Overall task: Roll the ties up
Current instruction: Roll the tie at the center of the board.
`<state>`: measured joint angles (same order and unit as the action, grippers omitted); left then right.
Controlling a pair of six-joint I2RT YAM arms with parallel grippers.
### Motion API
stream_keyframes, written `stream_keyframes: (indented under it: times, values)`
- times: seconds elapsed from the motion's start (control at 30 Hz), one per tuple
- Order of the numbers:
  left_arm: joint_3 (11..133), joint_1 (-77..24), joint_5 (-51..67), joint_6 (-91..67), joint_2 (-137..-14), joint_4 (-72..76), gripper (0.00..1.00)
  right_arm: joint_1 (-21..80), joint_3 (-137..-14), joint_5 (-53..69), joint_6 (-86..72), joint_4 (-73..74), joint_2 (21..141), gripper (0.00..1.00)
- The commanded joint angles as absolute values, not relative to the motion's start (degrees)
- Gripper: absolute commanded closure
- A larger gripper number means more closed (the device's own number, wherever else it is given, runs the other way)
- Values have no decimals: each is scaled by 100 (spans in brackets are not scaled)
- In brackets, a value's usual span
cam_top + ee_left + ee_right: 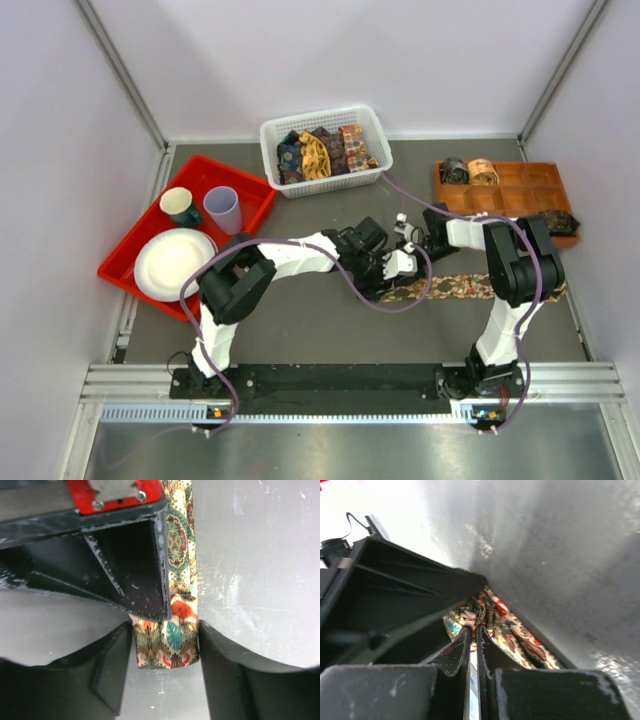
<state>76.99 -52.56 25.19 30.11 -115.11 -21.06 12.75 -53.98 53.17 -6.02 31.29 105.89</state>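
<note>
Roll in progress: a patterned tie [480,290] lies flat along the grey table [300,330], its end at mid-table folded over where two robot arms meet; the left gripper [165,630] stands partly open, its fingers [220,670] flanking the fold's edges without squeezing; the right gripper [472,630] is pressed together at the fold, though whether fabric is nipped cannot be told; more ties fill a white basket [325,150], and rolled ones [468,171] sit in an orange tray [520,190]. The cloth looks light, limp and slick, likely to spring open; hold is best taken at the folded end, across its full width.
</note>
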Motion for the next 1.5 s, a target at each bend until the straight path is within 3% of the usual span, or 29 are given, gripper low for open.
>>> stream_keyframes:
  times: [0.0, 0.17, 0.37, 0.57, 0.77, 0.93, 1.27, 1.47]
  values:
    - [7444, -5194, 2091, 2865, -11786, -2707, 34, 1327, -5265, 4703, -325, 3032, 10600, 100]
    - [7234, -5046, 2303, 2637, -11331, -2225, 15, 1327, -5221, 4237, -387, 2927, 10565, 100]
    - [6952, -4755, 2329, 2645, -10031, -1950, 1, 1318, -5063, 3999, -404, 2760, 10328, 100]
    - [6663, -4641, 2416, 2190, -9187, -1627, 1, 1353, -5001, 4122, -238, 2777, 10318, 100]
    - [4619, -4562, 2776, 1478, -8219, 1041, 1, 1450, -5150, 4122, 430, 3190, 10362, 100]
    - [4623, -4535, 3664, 2276, -8516, 1009, 1, 1503, -5466, 3877, 501, 3445, 10792, 100]
    - [3990, -4605, 4061, 1504, -10246, 4398, 1, 1503, -5607, 3278, 413, 3647, 11152, 100]
    - [4236, -4623, 4060, 1064, -11100, 5299, 7, 1520, -5924, 3059, 220, 3972, 11347, 100]
